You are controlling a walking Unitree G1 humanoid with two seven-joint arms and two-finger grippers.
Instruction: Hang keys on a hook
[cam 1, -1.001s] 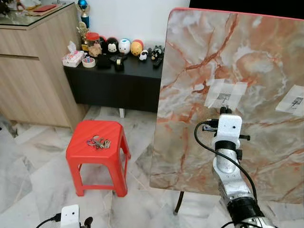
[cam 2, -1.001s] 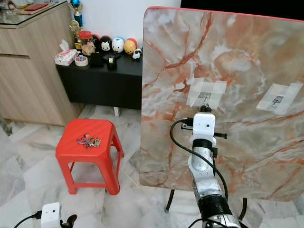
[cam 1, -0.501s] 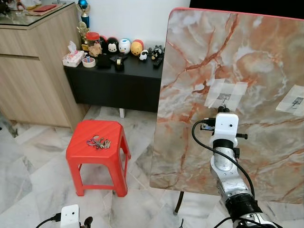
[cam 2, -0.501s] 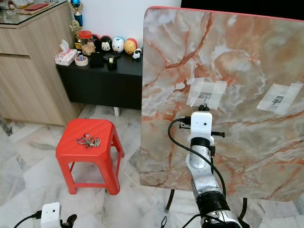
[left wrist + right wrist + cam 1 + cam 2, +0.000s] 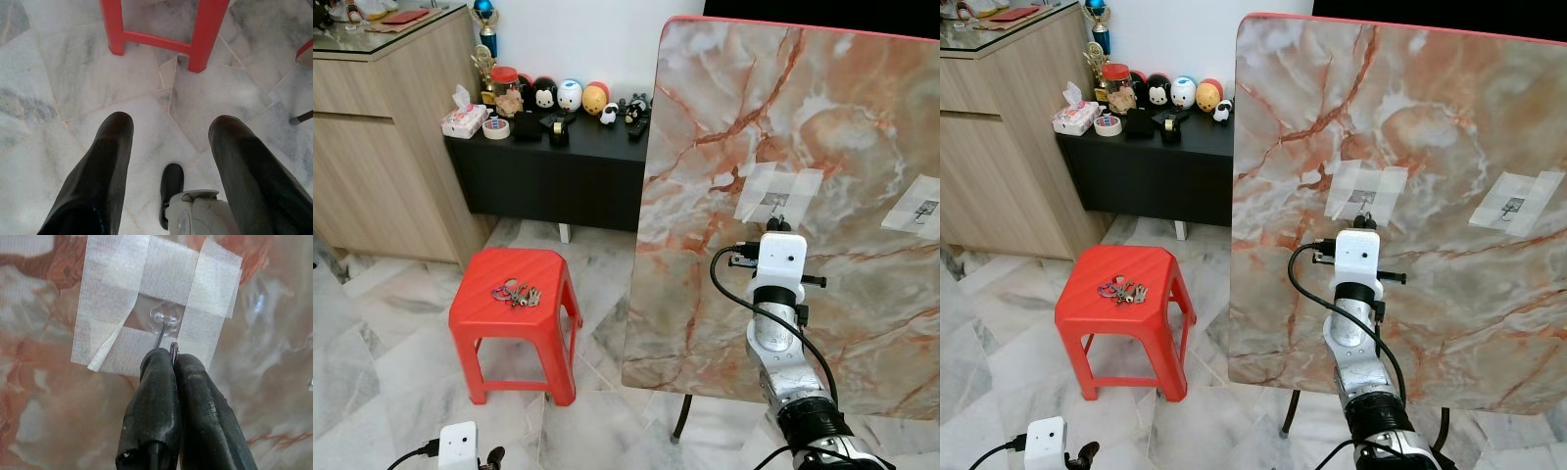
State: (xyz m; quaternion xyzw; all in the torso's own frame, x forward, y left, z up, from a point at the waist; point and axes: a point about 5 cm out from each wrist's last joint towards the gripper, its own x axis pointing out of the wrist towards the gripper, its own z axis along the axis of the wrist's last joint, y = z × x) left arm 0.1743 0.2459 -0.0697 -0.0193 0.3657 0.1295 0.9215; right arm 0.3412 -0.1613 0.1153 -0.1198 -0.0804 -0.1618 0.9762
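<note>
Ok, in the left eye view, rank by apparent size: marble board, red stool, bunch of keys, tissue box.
1. marble board
2. red stool
3. tissue box, though it sits farther back
4. bunch of keys

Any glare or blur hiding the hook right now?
Right wrist view: sharp; a soft bright sheen on the marble board, but the hook in its tape patch reads clearly above the right gripper. Eye views: evenly lit, no blur; keys distinct on the red stool.
</note>
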